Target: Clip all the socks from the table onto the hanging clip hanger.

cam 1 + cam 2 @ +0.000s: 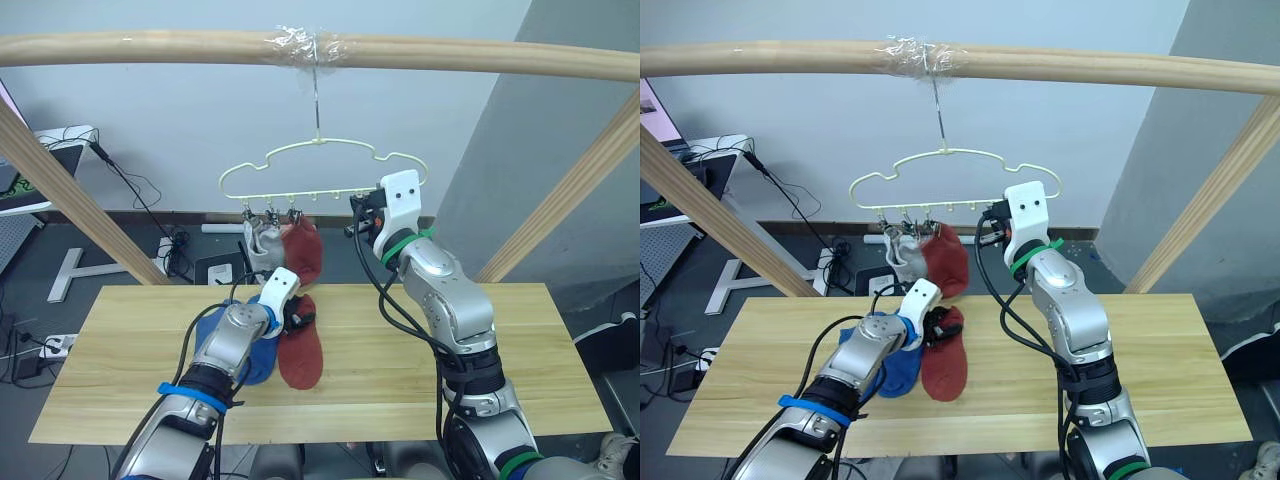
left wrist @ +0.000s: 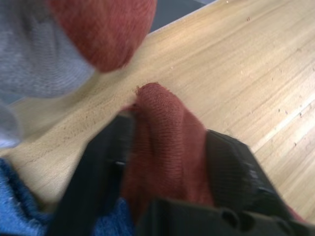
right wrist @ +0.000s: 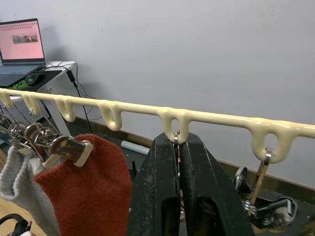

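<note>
Nearest you, your left gripper (image 2: 167, 147) has its jaws closing around a rust-red ankle sock (image 1: 300, 355) lying on the light wood-plank counter (image 1: 520, 340) (blue socks (image 1: 255, 360) beside it). Beyond, your right gripper (image 3: 179, 147) pinches a metal clip (image 3: 177, 142) on the pale-yellow wire hanger (image 1: 320, 165), which carries a grey sock (image 1: 265, 243) and another red sock (image 1: 303, 250).

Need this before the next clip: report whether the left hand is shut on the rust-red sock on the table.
Not yet, still closing: in the left wrist view the left hand has its black fingers either side of bunched rust-red sock, down at the table.
</note>
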